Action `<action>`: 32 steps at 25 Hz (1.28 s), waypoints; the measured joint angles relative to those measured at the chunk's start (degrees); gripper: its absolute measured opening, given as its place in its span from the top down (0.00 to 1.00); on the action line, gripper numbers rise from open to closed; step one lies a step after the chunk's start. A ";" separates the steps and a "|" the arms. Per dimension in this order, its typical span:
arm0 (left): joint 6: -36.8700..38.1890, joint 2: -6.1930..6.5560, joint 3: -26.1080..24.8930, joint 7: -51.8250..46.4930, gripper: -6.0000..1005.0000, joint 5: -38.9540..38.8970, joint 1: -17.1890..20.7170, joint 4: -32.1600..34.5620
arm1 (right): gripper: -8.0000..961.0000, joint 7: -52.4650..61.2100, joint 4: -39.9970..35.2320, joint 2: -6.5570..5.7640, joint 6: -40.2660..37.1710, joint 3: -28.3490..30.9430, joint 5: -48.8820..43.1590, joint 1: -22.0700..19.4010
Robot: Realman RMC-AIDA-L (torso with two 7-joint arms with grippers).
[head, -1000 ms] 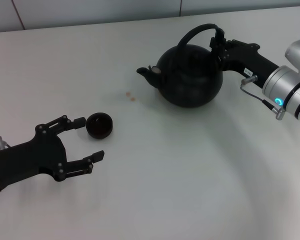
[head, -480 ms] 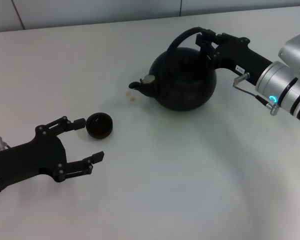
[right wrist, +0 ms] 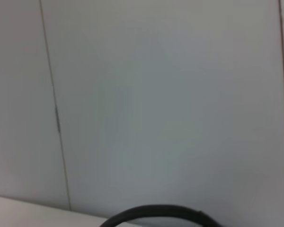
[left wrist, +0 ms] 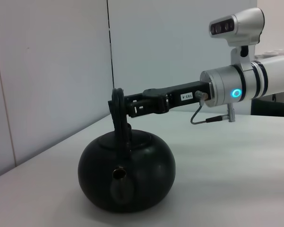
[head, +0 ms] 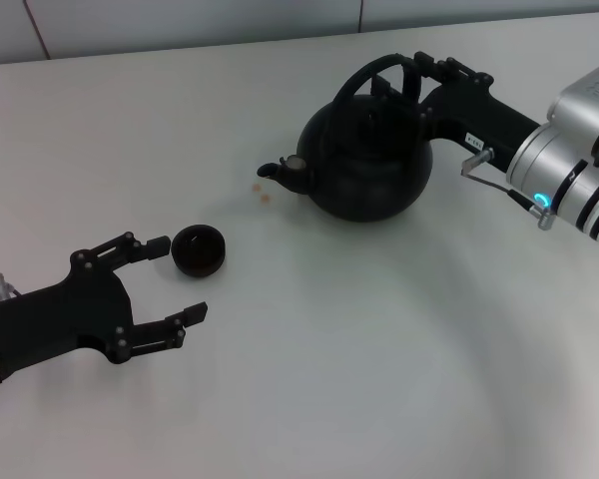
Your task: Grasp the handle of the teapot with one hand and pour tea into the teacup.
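From the head view, the teapot (head: 364,160) sits in the upper middle of the frame on the white table (head: 379,379), its spout (head: 280,175) aimed toward the lower left where the teacup (head: 198,249) stands, well apart. The right gripper (head: 419,82) reaches in from the upper right and is opening at the arched top of the handle (head: 374,72), letting go of the pot. The left gripper (head: 175,279) lies at the lower left, its fingers spread wide and holding nothing, with the teacup just beside its upper finger; it looks placed to steady or guard the cup. Two small brownish spots (head: 261,192) mark the table near the spout.

In the left wrist view, the teapot (left wrist: 127,177) fills the lower centre, spout facing the camera, and the right gripper (left wrist: 125,106) is opening at the handle (left wrist: 118,111) from the side.

The right wrist view shows mostly wall, with only a dark curve of the handle (right wrist: 156,210) at the bottom edge.
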 joint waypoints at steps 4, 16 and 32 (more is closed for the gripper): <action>0.31 0.00 0.00 0.00 0.14 -0.02 -0.03 0.00 | 0.34 0.58 -0.51 -0.07 -0.31 -1.48 -2.57 -0.12; 4.04 0.00 -1.99 0.00 0.14 -0.43 0.43 0.51 | 0.22 -0.27 -10.86 0.13 -11.67 1.46 -2.83 -12.25; 21.20 0.42 -9.50 -0.74 0.14 -0.57 -0.02 0.56 | 0.22 9.12 -16.47 -2.46 -31.37 6.23 -36.21 -9.78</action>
